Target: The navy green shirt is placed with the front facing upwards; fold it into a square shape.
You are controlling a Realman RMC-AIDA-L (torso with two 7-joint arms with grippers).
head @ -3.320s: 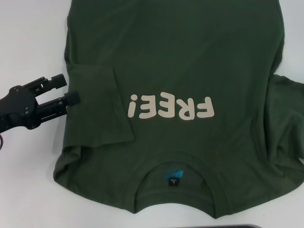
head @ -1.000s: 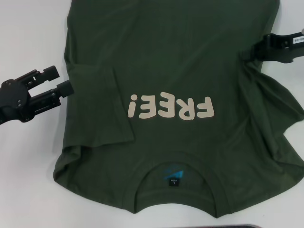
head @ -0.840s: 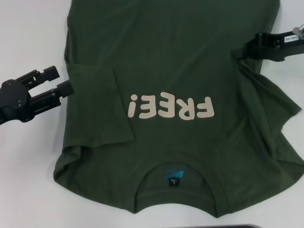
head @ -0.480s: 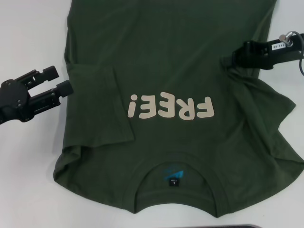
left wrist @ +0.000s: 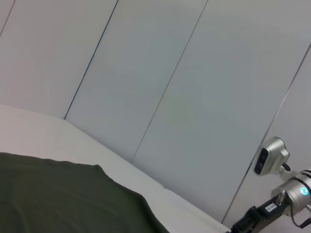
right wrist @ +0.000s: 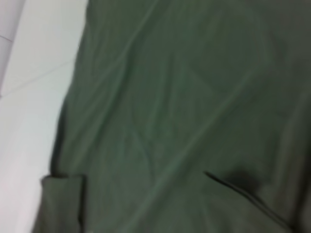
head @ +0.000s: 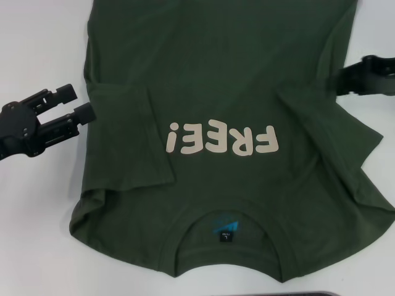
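The navy green shirt [head: 234, 61] lies front up on the white table [head: 37, 37], with its cream "FREE!" lettering [head: 222, 139] and its collar [head: 225, 246] toward me. Both sleeves lie folded inward over the body: one [head: 129, 135] on the left, the other [head: 327, 135] on the right. My left gripper [head: 77, 103] hovers open just off the shirt's left edge, holding nothing. At the shirt's right edge my right gripper [head: 336, 80] is nearly closed and clear of the sleeve. The right wrist view is filled with shirt fabric [right wrist: 194, 97].
A dark object's edge [head: 302, 294] shows at the very front of the table. In the left wrist view a grey panelled wall [left wrist: 170, 97] stands beyond the table, with the shirt's hem [left wrist: 63, 194] low in the picture and the right arm [left wrist: 272, 208] in the distance.
My right gripper carried the right sleeve inward over the shirt, let it go and drew back to the right edge. The sleeve now lies folded flat. The left gripper stayed put.
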